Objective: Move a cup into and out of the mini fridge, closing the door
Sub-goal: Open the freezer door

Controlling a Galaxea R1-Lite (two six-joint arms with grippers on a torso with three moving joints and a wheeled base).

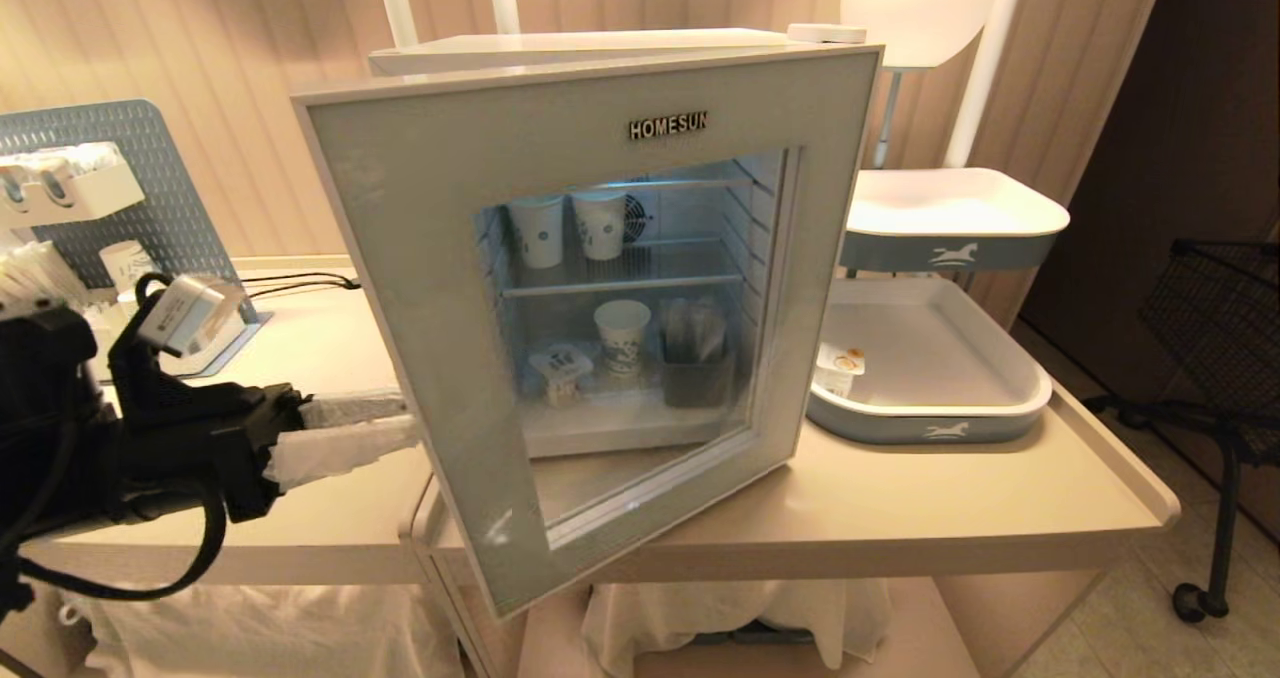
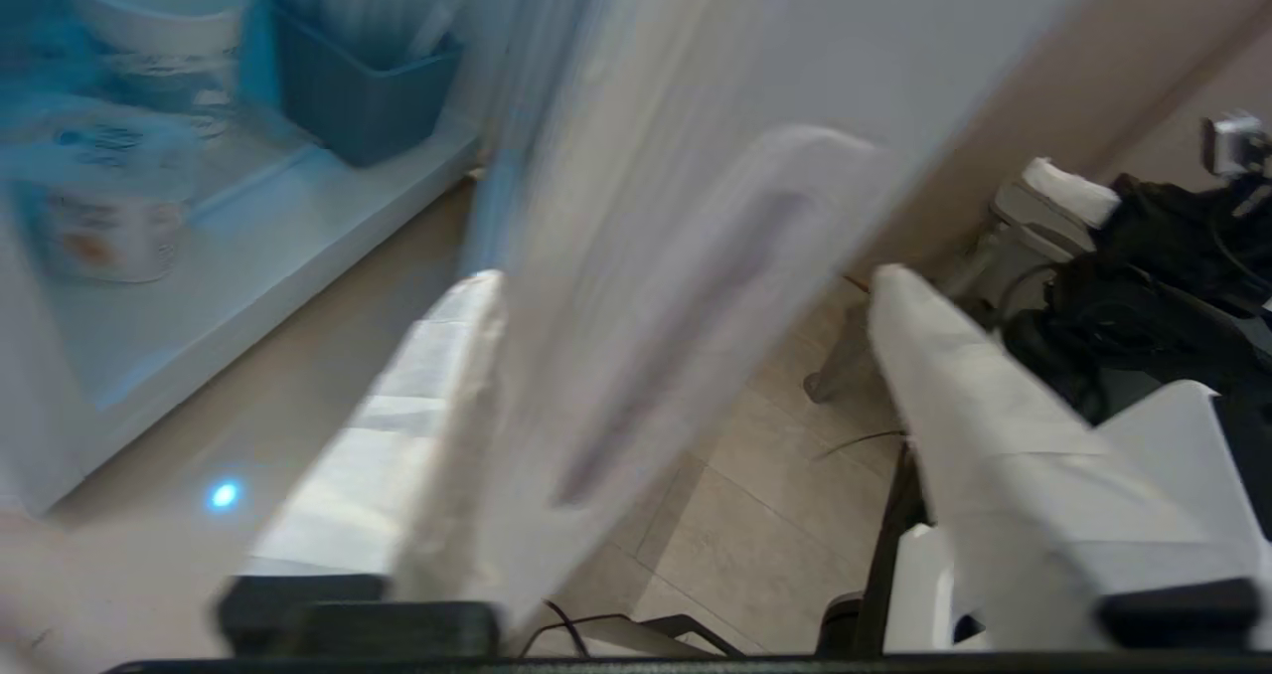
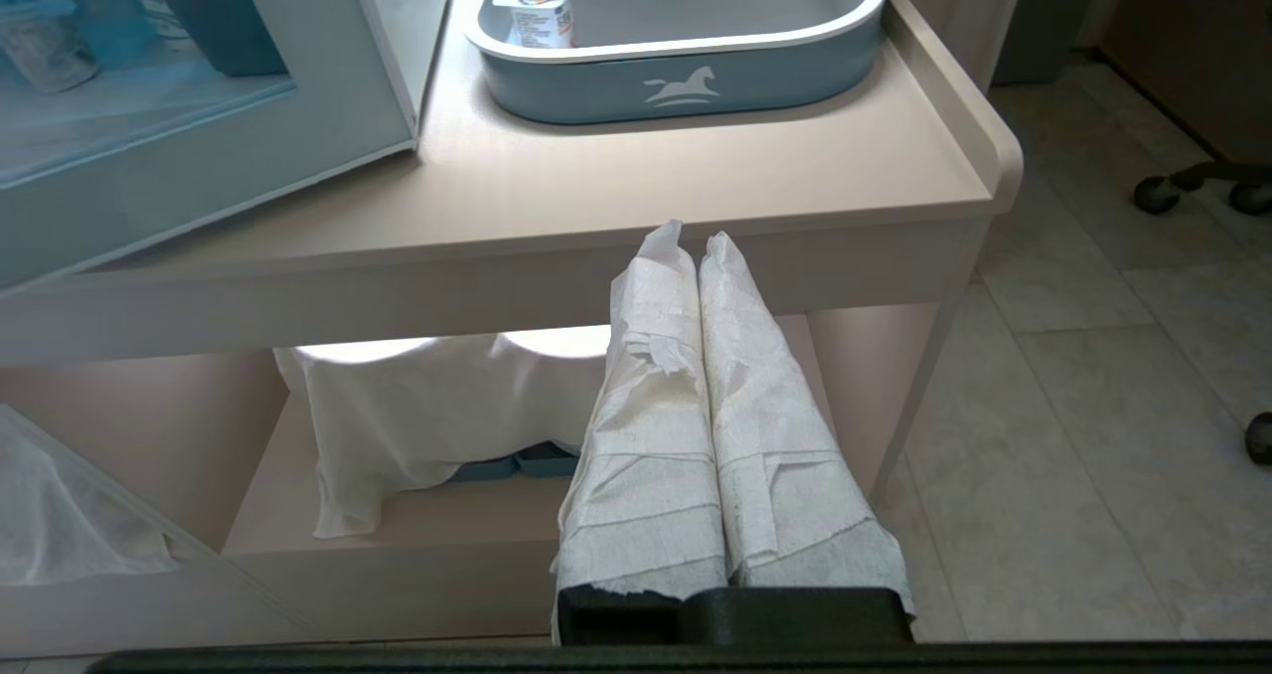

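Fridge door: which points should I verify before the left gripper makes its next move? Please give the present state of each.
1. Door stands ajar: ok.
2. Left gripper straddles the door's free edge: ok.
3. Its fingers clamp the door: not ok, one stands apart.
4. Cup upright inside the mini fridge, behind the doorway: ok.
5. Right gripper shut, low before the table, away from the door: ok.

The cup (image 1: pixel 560 371) is seen upright on the mini fridge (image 1: pixel 640 258) floor, behind the half-open glass door (image 1: pixel 420 208).
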